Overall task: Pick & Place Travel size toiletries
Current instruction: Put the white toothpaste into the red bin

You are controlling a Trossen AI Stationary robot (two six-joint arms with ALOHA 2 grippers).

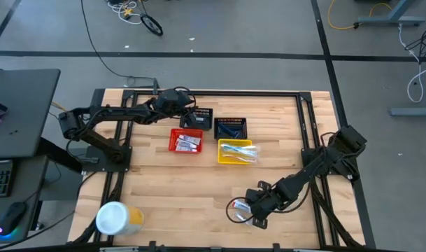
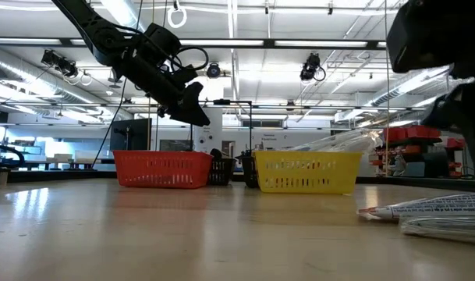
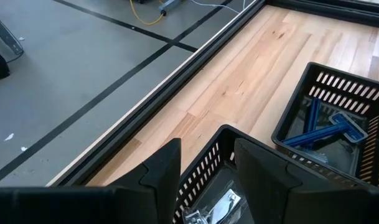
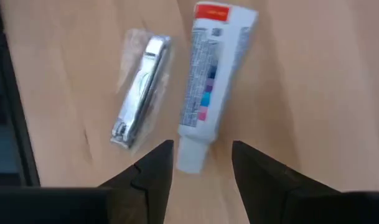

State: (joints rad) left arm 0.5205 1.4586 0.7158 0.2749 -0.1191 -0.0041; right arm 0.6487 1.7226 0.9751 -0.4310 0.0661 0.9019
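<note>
My right gripper [image 4: 201, 149] is open and hovers low over the near part of the table [image 1: 244, 210]. Below it a small white tube with a red end [image 4: 209, 81] lies flat on the wood, its cap end [image 4: 190, 157] between my two fingers, which stand apart from it. A steel nail clipper in a clear wrapper [image 4: 139, 93] lies beside the tube. My left gripper [image 3: 205, 149] is open above the far left black basket [image 1: 199, 117], which holds wrapped clippers [image 3: 214, 208]. The other black basket [image 3: 326, 93] holds dark blue razors [image 3: 323, 129].
A red basket [image 1: 187, 141] holds small tubes and a yellow basket [image 1: 237, 151] holds toothbrushes; both stand mid-table in front of the black baskets. A large white-and-yellow canister [image 1: 116, 218] stands at the near left corner. Bare wood lies between the baskets and my right gripper.
</note>
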